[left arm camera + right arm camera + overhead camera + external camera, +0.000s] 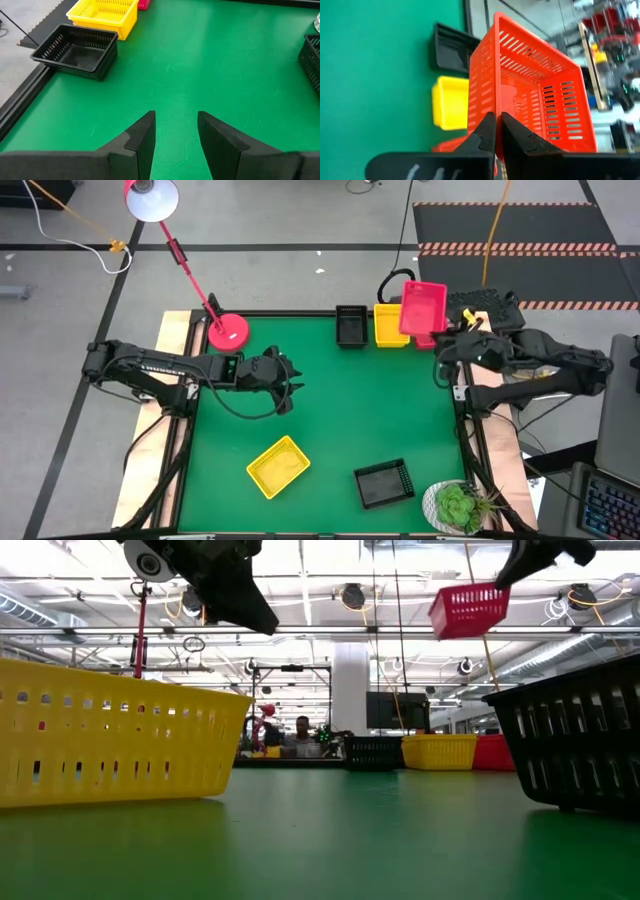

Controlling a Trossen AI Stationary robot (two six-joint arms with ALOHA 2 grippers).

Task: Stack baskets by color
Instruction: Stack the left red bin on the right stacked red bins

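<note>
My right gripper is shut on a red-pink basket, held high over the table's far right corner. Below it on the green mat, along the far edge, stand a black basket, a yellow basket and another red-pink one, each on its bottom. A second yellow basket and a second black one sit near the front edge. My left gripper hovers open over the mat's left middle, with nothing between its fingers. My right gripper pinches one side wall of the red-pink basket at its rim, one finger on the slotted outside and one inside the hollow. The fingers come from the table's right side, slanting down. The basket is lifted clear and tilted, with the other red-pink one under it.
A red lamp base stands at the far left corner, its arm leaning out beyond the table. A potted plant sits at the near right corner. The middle of the green mat lies bare between the baskets.
</note>
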